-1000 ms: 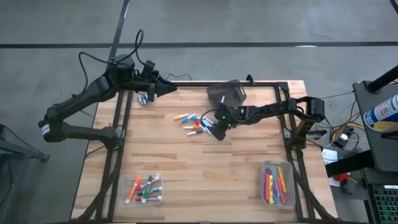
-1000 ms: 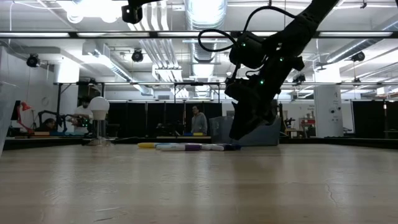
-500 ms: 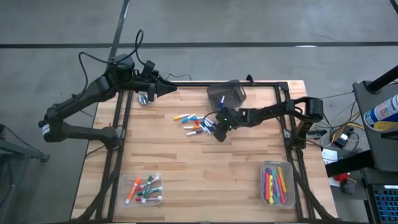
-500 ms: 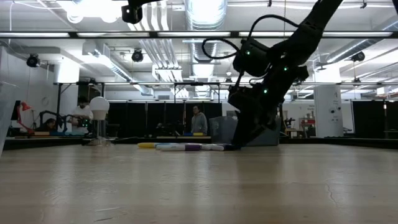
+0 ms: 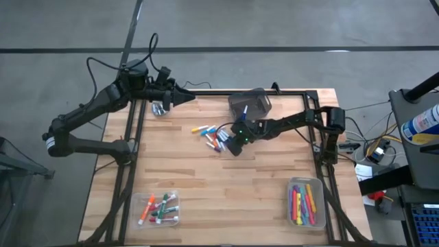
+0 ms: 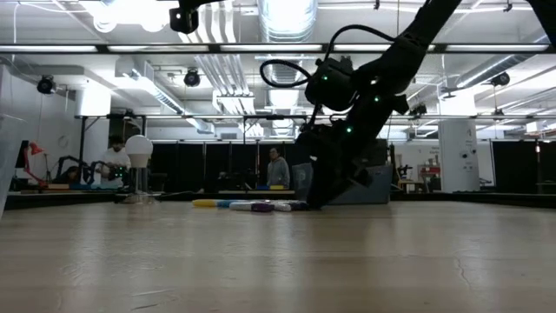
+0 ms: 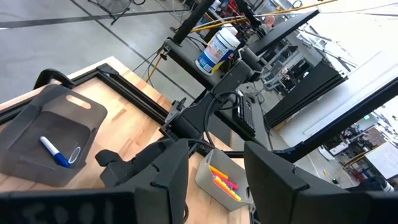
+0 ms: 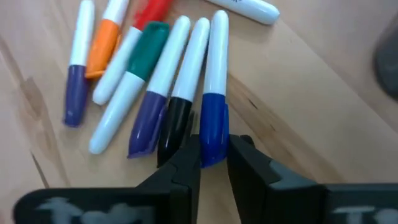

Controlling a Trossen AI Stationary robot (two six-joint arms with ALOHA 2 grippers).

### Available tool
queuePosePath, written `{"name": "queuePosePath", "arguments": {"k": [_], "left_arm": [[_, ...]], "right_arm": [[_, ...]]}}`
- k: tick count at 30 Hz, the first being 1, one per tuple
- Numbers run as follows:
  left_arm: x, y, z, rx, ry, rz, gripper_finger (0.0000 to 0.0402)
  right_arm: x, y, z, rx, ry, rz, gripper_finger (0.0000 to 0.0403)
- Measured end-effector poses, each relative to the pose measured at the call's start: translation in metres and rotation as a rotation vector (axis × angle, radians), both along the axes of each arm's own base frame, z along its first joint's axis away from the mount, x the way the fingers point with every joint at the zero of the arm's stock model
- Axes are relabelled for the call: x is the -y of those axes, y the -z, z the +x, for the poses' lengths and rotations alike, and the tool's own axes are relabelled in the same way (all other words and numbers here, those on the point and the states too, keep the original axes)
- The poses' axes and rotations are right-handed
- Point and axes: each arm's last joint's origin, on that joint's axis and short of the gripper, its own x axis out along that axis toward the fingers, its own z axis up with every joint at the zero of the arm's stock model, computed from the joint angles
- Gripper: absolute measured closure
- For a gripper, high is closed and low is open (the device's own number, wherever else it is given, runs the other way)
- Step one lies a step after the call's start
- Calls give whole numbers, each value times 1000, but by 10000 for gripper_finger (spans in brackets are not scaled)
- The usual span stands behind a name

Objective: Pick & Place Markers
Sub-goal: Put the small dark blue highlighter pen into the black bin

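From above, the right claw [image 5: 234,145] covers part of the loose white-bodied markers [image 5: 210,134]; some of their cap colours can still be told there.

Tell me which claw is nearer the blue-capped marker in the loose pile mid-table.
Right. The right claw straddles the blue-capped marker at its cap end, fingers open either side. The left claw waits near the table's far left corner, well away.
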Motion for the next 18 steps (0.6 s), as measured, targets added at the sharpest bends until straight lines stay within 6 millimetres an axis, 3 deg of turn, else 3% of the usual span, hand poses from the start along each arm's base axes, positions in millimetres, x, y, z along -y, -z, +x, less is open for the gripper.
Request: {"name": "queuePosePath", "arguments": {"k": [8,18], "left_arm": [[0,0,0,4,1,8,255],[0,0,0,3,2,23,255]], "right_arm": [[2,-13,8,-36,-1,10,390],[6,-51,30,-60,-101,-25,394]]}}
